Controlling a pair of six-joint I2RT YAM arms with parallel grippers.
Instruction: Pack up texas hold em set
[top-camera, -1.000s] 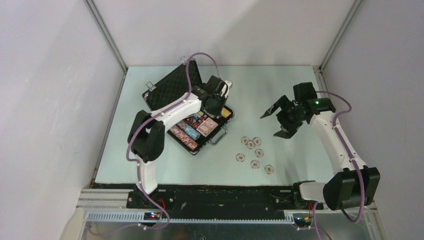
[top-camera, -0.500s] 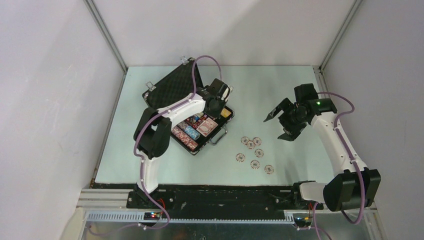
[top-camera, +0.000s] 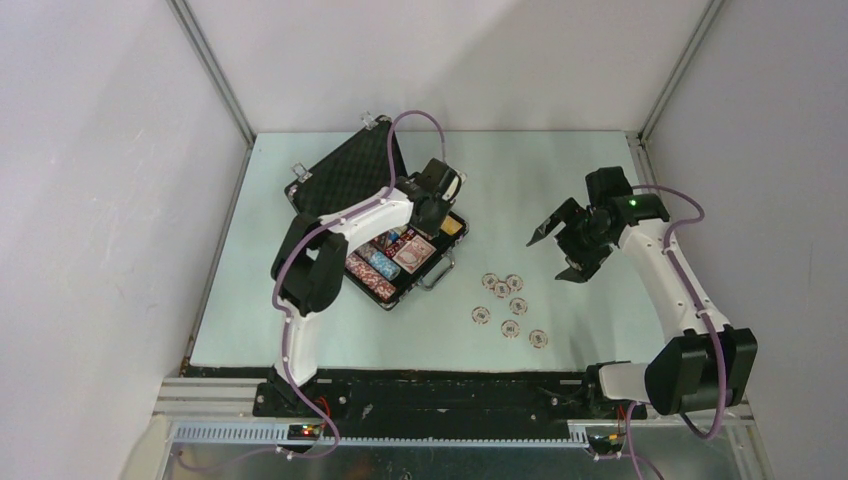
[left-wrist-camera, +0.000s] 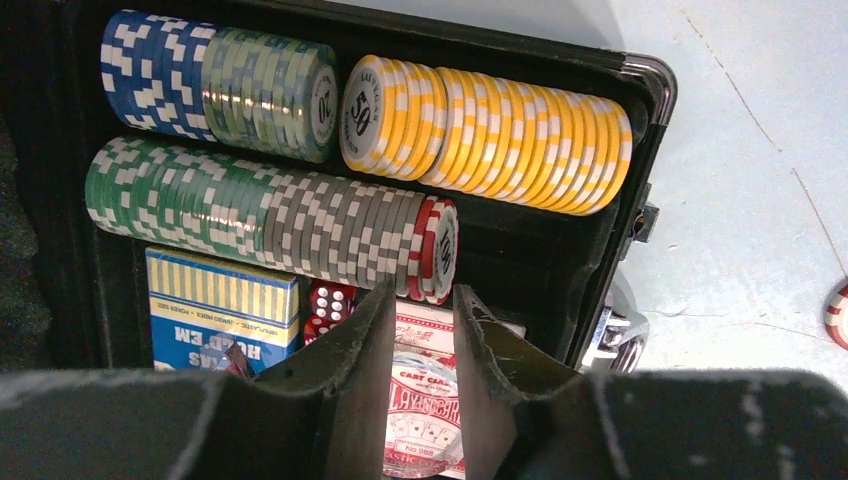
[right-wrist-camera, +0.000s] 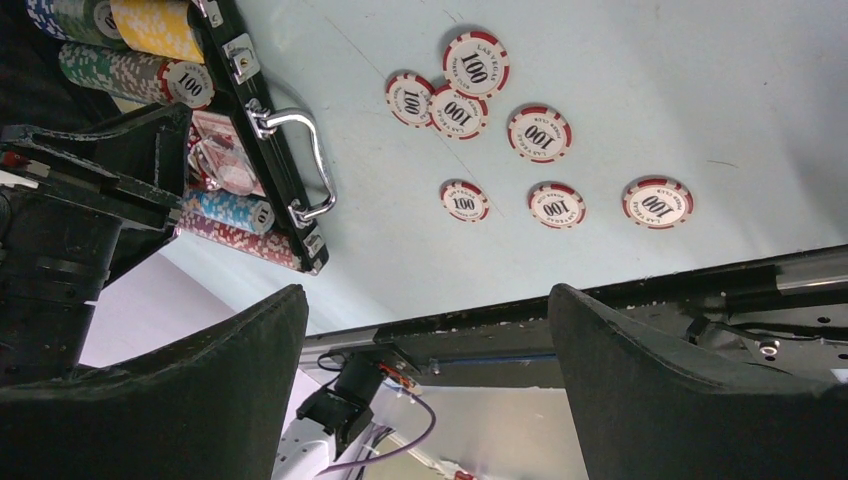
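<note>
The black case (top-camera: 340, 175) lies open at the back left, lid up. Its tray holds rows of yellow chips (left-wrist-camera: 500, 125), green and grey chips (left-wrist-camera: 260, 215) ending in a red-and-white chip (left-wrist-camera: 440, 250), a blue card deck (left-wrist-camera: 215, 305), red dice (left-wrist-camera: 328, 300) and a red card deck (left-wrist-camera: 425, 400). My left gripper (left-wrist-camera: 424, 295) hangs over the red deck, just short of that end chip, jaws slightly apart with nothing between them. Several red-and-white chips (top-camera: 505, 300) lie loose on the table. My right gripper (top-camera: 552, 256) hovers above and right of them, wide open and empty.
The case's silver handle (right-wrist-camera: 300, 160) faces the loose chips (right-wrist-camera: 540, 133). White walls close in the table on three sides. The black base rail (top-camera: 450, 390) runs along the near edge.
The left gripper's jaws have parted over the case tray and its arm has shifted slightly. The right gripper has drawn back a little to the right, still wide open.
</note>
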